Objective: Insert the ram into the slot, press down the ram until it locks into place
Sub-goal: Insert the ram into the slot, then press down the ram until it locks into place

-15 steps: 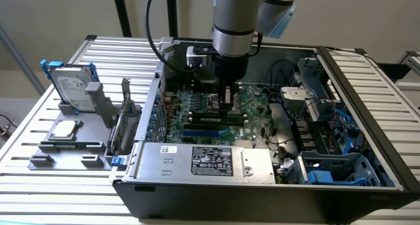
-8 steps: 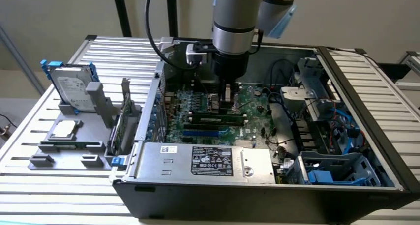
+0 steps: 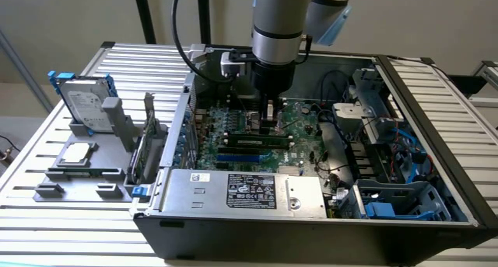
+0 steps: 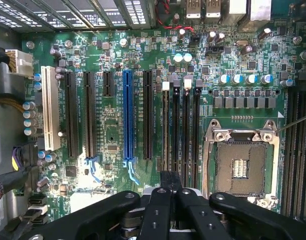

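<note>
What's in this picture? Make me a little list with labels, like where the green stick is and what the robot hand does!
Place: open black computer case on a ribbed metal table
Ram: long thin green stick with black chips, sitting in its slot
Slot: long black memory socket with pale end clips
Gripper: black two-finger gripper, shut, tips just above the ram
Nearby: long blue slot; empty silver processor socket
</note>
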{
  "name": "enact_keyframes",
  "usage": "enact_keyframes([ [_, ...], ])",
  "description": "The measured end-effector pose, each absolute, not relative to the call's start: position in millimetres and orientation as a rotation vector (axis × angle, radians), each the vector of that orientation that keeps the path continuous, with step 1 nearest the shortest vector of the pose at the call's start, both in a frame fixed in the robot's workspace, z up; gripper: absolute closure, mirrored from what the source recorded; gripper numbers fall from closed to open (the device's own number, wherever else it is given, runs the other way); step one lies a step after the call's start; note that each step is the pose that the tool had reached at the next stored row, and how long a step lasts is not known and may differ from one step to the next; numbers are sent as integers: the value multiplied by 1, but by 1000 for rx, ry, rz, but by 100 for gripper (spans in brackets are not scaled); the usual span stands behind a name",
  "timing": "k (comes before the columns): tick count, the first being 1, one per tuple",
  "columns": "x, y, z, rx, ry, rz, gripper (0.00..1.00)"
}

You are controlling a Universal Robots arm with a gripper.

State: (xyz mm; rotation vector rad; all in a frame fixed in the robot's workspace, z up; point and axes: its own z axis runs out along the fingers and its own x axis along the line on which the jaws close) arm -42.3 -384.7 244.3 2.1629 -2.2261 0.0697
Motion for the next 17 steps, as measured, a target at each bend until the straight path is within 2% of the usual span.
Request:
enact_keyframes([
  [17,-47,-385,244,2164,-2228,67,90],
])
